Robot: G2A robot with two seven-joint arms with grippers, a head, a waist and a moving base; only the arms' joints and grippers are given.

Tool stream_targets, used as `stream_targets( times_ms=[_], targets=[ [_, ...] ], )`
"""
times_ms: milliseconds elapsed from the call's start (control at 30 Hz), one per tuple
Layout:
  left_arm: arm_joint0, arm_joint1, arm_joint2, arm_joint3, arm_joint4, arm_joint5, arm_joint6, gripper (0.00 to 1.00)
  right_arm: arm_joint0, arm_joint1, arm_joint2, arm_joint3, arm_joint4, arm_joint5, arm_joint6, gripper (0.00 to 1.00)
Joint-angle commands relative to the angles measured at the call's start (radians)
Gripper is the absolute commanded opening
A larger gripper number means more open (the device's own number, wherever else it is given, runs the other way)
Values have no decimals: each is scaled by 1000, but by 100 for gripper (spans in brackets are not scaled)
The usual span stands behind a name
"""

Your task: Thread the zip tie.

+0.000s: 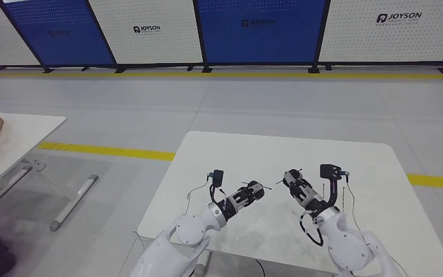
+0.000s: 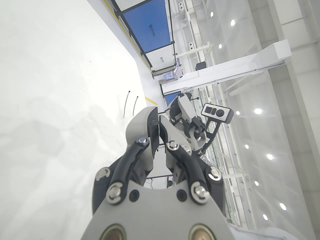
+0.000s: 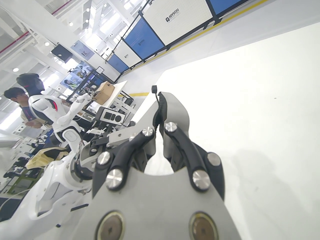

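- zip tie: likely light, springy, slick strip; head end pinched in clenched right gripper jaws above worktop; best held near head.
- left gripper: jaws clenched on a zip tie.

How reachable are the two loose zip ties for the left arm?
Probably not cleanly: the loose zip ties lie on the table beyond the right gripper, so the left gripper would have to cross that arm.

Zip ties: four. Two loose on the white table, toward 3 o'clock; one zip tie pinched in each gripper. Grippers: two, counting the left gripper. Tables: two, second table at 9 o'clock.
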Motion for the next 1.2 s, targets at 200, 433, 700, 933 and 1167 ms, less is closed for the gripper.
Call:
stream_targets(
  times_ms=[200,433,700,933,1167],
  targets=[
    [0,0,0,0,0,0,0,0,-45,-10,-16,-21,6,21,-120,0],
    [2,-2,-4,-5,0,-10,47,0,-45,-10,-16,-21,6,21,-120,0],
    [22,2,-20,-2,-32,-53,25,0,-45,-10,-16,-21,6,21,-120,0],
    [22,2,-20,-2,-32,-53,25,0,-47,-11,-15,-21,8,19,-126,0],
    [22,2,-20,-2,-32,-53,25,0,-58,-18,-32,-21,-13,38,-154,0]
  ],
)
